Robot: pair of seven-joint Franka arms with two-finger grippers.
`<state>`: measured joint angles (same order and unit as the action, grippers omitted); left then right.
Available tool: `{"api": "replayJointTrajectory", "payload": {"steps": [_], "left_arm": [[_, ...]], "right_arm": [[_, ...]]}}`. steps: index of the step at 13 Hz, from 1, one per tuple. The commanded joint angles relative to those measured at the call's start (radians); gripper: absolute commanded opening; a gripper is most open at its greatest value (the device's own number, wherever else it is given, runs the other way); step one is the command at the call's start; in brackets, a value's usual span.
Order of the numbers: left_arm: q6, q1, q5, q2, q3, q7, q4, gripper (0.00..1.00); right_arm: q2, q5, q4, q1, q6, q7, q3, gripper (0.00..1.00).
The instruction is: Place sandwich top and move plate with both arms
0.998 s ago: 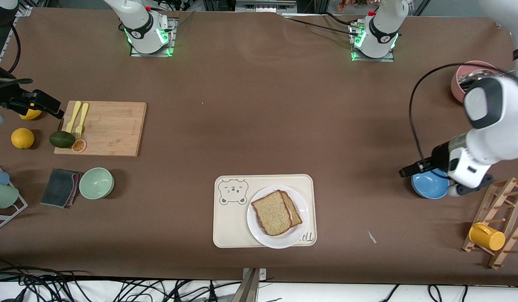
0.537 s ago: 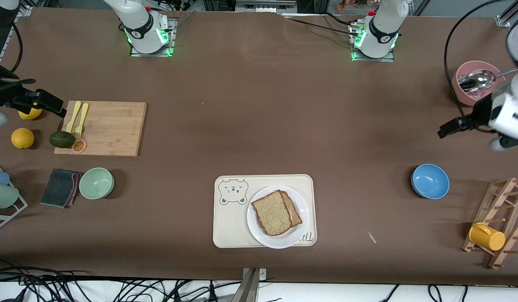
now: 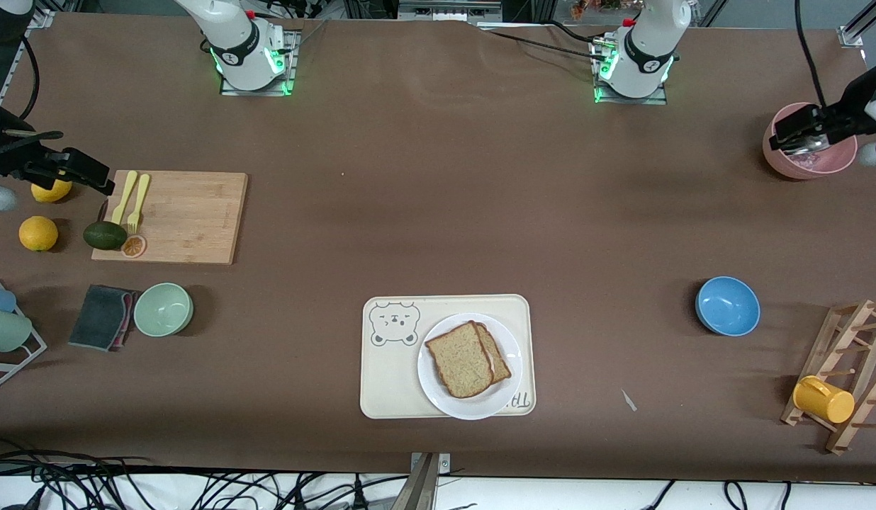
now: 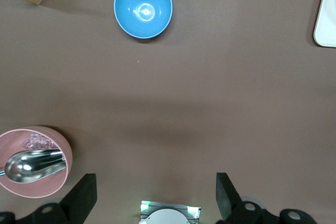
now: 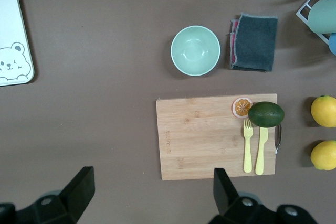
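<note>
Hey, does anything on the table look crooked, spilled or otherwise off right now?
Mostly tidy. The top bread slice sits skewed on the slice beneath, whose crust edge pokes out toward the left arm's end. The plate hangs slightly over the edge of the tray nearest the front camera. A small pale scrap lies on the table nearby. Nothing looks spilled.

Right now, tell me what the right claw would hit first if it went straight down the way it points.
Probably bare table, just off the cutting board's edge. The right claw hangs open, pointing down; depth is unclear.
</note>
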<state>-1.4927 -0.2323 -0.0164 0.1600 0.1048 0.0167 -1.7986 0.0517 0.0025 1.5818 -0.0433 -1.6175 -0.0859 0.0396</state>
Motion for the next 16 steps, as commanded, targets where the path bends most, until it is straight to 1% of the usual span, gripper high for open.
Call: {"api": "replayJointTrajectory", "payload": {"steps": [1, 4, 5, 6, 9, 10, 11, 13, 16], "left_arm": [[0.068, -0.002, 0.012, 0.009, -0.017, 0.046, 0.072, 1.00], [0.071, -0.002, 0.009, 0.012, -0.013, 0.025, 0.087, 1.00], [0.072, 0.008, 0.006, 0.016, -0.022, 0.025, 0.085, 1.00], [0.072, 0.042, 0.003, 0.015, -0.039, 0.020, 0.087, 1.00], [0.063, 0.189, -0.025, 0.003, -0.195, 0.002, 0.091, 1.00], [0.060, 0.212, -0.027, 0.003, -0.223, 0.002, 0.094, 1.00], [0.062, 0.203, -0.030, -0.002, -0.223, 0.006, 0.120, 1.00], [0.063, 0.200, -0.031, -0.014, -0.226, 0.015, 0.142, 1.00], [0.062, 0.214, -0.028, -0.042, -0.220, 0.011, 0.145, 1.00]], "right_arm": [[-0.010, 0.016, -0.014, -0.001, 0.018, -0.003, 0.000, 1.00], [-0.007, 0.016, -0.014, 0.000, 0.013, -0.017, 0.002, 1.00], [-0.009, 0.016, -0.014, 0.000, 0.013, -0.015, 0.002, 1.00], [-0.009, 0.014, -0.016, 0.000, 0.013, -0.009, 0.002, 1.00], [-0.004, 0.013, -0.037, -0.003, 0.011, 0.006, -0.004, 1.00], [-0.004, 0.013, -0.037, -0.003, 0.014, 0.006, -0.006, 1.00], [-0.006, 0.016, -0.037, -0.004, 0.016, 0.006, -0.007, 1.00], [-0.006, 0.017, -0.039, -0.006, 0.016, 0.006, -0.007, 1.00], [-0.006, 0.016, -0.040, -0.006, 0.018, 0.006, -0.007, 1.00]]}}
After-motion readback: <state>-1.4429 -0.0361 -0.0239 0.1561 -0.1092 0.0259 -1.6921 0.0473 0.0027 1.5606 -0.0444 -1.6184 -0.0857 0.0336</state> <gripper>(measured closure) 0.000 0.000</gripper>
